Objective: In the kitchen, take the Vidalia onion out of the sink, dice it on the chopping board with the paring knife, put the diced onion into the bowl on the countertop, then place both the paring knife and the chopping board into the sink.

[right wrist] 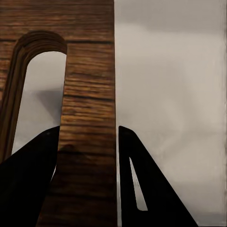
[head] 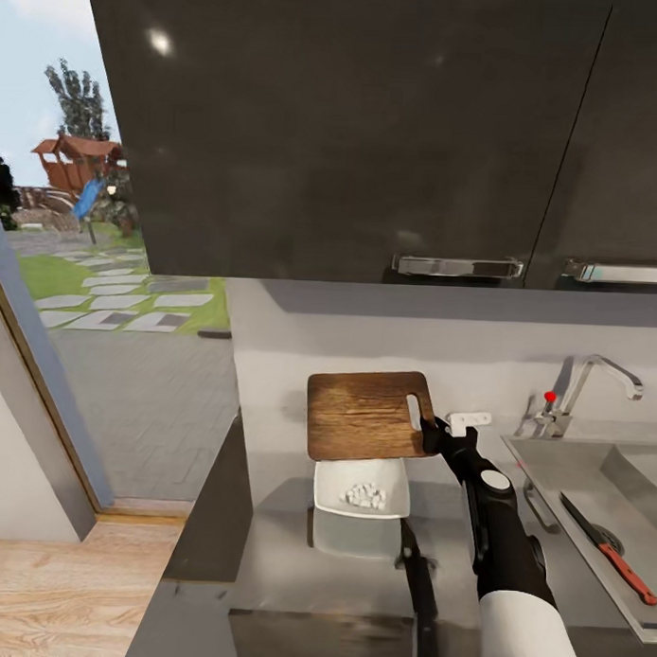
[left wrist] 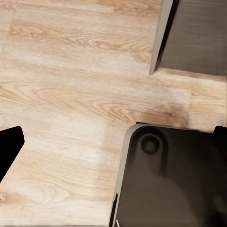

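Board held aloft over the bowl by the right pincer.

The right pincer [head: 433,434] is clamped on the board [head: 363,415] at its 3 o'clock end, on the strip between the slot and the edge; its fingers [right wrist: 137,189] are seen either side of the wood. Stiff and flat, the board is judged light but prone to swing from an end grip. The bowl [head: 363,487], with white dice in it, sits at the board's 6 o'clock on the bench [head: 283,545]. The knife [head: 607,547] lies in the sink [head: 551,469], at 4 o'clock. The left pincer is open and empty.
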Motion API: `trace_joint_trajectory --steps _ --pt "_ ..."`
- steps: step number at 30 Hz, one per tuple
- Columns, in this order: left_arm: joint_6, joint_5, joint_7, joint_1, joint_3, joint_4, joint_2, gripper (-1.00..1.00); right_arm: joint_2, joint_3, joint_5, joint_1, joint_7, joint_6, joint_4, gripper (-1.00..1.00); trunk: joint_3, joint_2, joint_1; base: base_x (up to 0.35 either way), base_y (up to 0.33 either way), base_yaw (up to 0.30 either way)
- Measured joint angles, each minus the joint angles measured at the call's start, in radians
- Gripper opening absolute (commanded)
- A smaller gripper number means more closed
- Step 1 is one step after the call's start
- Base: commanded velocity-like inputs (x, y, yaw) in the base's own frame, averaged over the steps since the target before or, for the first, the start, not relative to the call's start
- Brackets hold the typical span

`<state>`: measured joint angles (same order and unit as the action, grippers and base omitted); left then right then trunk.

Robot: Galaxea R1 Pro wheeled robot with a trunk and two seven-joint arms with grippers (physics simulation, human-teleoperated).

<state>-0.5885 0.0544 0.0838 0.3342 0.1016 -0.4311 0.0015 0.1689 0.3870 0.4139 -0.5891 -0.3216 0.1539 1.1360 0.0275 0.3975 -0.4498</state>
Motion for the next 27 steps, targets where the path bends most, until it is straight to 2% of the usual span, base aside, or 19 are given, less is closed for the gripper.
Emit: trace_joint_trajectory --steps 2,4,6,7,9,15,27 --pt "-0.001 0.0 0.0 0.0 0.0 0.0 0.0 1.0 0.004 -0.002 -0.002 0.0 0.0 0.016 0.03 -1.0 0.0 0.0 0.0 -0.33 0.0 0.0" --pt "-0.001 0.0 0.001 0.0 0.0 0.0 0.0 1.0 0.004 -0.004 -0.001 0.0 -0.002 0.095 0.074 -1.0 0.0 0.0 0.0 -0.339 0.0 0.0" --pt "-0.001 0.0 0.0 0.0 0.001 0.0 0.0 1.0 0.004 -0.006 -0.001 0.0 -0.005 0.236 0.143 -1.0 0.0 0.0 0.0 -0.342 0.0 0.0" --pt "-0.001 0.0 0.001 0.0 -0.001 0.0 0.0 1.0 0.004 -0.007 -0.004 0.0 -0.011 0.283 0.171 -1.0 0.0 0.0 0.0 -0.343 0.0 0.0" --pt "-0.001 0.0 0.0 0.0 0.0 0.0 0.0 1.0 0.004 -0.008 -0.006 0.001 -0.029 0.324 0.2 -1.0 0.0 0.0 0.0 -0.344 0.0 0.0" --pt "-0.001 0.0 0.001 0.0 0.0 0.0 0.0 1.0 0.004 -0.008 -0.003 0.0 -0.04 0.335 0.209 -1.0 0.0 0.0 0.0 -0.266 -0.067 0.0" --pt "0.001 -0.001 0.001 0.0 0.0 0.0 0.0 1.0 0.005 -0.008 -0.004 0.0 -0.039 0.336 0.208 -1.0 0.0 0.0 0.001 -0.011 -0.171 0.0"
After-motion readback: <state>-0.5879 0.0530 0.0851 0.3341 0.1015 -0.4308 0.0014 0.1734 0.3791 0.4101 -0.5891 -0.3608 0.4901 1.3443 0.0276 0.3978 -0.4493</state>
